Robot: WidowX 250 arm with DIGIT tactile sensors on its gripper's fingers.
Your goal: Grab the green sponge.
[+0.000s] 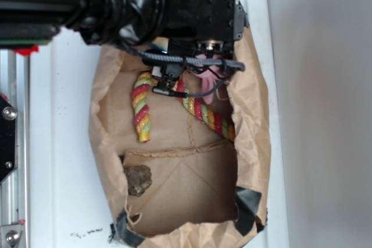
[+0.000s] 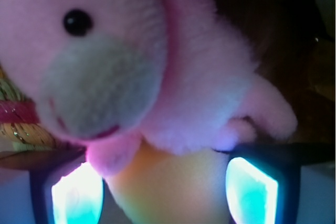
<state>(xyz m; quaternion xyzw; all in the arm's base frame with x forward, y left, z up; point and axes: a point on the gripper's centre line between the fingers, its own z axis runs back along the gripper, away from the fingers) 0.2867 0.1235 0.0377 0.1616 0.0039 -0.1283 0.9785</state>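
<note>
The green sponge (image 2: 168,179) shows in the wrist view as a blurred yellow block at the bottom centre, partly under the pink plush bunny (image 2: 157,51). My gripper (image 2: 165,190) is open and straddles it, with one glowing fingertip (image 2: 79,195) on its left and the other on its right. A thin dark gap shows on the left side; the right side looks to touch. In the exterior view the arm (image 1: 174,4) hides the sponge and most of the gripper at the top of the bag.
Everything lies in an open brown paper bag (image 1: 102,114) taped with black tape (image 1: 247,201) at its corners. A red-yellow-green rope toy (image 1: 141,108) curves beside the bunny (image 1: 204,75). A dark brown lump (image 1: 138,178) sits lower left in the bag.
</note>
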